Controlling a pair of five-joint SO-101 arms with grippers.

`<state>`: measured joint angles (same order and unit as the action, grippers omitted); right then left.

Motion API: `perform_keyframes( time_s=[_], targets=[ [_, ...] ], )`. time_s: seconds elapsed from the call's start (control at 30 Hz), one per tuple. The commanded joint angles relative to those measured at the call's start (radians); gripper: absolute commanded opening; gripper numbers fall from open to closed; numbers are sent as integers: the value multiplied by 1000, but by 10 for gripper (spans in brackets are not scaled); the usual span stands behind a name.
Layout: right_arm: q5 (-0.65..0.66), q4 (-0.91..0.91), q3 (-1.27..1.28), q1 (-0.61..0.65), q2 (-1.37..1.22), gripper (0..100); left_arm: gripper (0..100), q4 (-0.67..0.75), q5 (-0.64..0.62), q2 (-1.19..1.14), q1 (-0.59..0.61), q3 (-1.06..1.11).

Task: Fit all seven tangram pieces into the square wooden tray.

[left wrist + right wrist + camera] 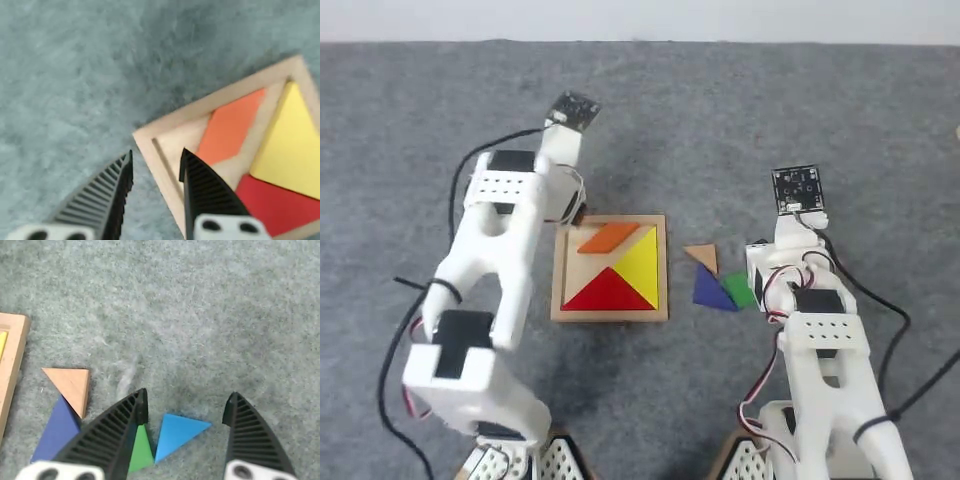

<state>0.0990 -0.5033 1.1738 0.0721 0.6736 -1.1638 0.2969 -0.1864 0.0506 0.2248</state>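
Black ribbed fingers [117, 432] of the right pincer [188, 392] stand spread wide, pinching nothing, above the grey worktop [200, 300]. A light blue triangle [177, 432] lies flat in the gap between them, nearer the wrist than the tips. A green piece [141, 452] touches it and is partly hidden behind one finger. Outside that finger a dark blue piece [57, 432] lies with a tan triangle [70, 382] touching its far end, and further out the same way runs the rim of the wooden tray [11, 365]. The left pincer [157, 151] is parted too, less widely, and holds nothing. It hangs at one corner of the tray, with one fingertip outside the rim over the worktop and the other over the tray's bare floor. Just ahead of that inner fingertip an orange parallelogram [231, 122] lies in the tray. A yellow triangle [292, 145] sits beyond it, and a red triangle [280, 205] lies beside the same finger. From above, these three pieces lie inside the tray, which sits between the two arms, with the loose pieces on the right pincer's side of it.
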Motion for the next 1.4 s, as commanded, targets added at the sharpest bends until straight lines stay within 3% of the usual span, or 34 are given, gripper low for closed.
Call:
perform_keyframes(
  time_s=[0.0, 0.27, 0.6, 0.9, 1.2, 1.37],
  targets=[
    [15, 22, -3, -2, 33, 245, 156, 12, 11, -23, 6, -4],
    [15, 22, -3, -2, 33, 245, 156, 55, 8, -118, -25, -4],
    [15, 22, -3, -2, 33, 245, 156, 100, -48, -163, -195, -12],
    [15, 22, -3, -2, 33, 245, 155, 72, -40, -137, -129, -76],
    [15, 22, -3, -2, 33, 245, 155, -44, -14, 101, -57, -31],
    [15, 22, -3, -2, 33, 245, 155, 52, 2, 149, -80, 145]
  ],
)
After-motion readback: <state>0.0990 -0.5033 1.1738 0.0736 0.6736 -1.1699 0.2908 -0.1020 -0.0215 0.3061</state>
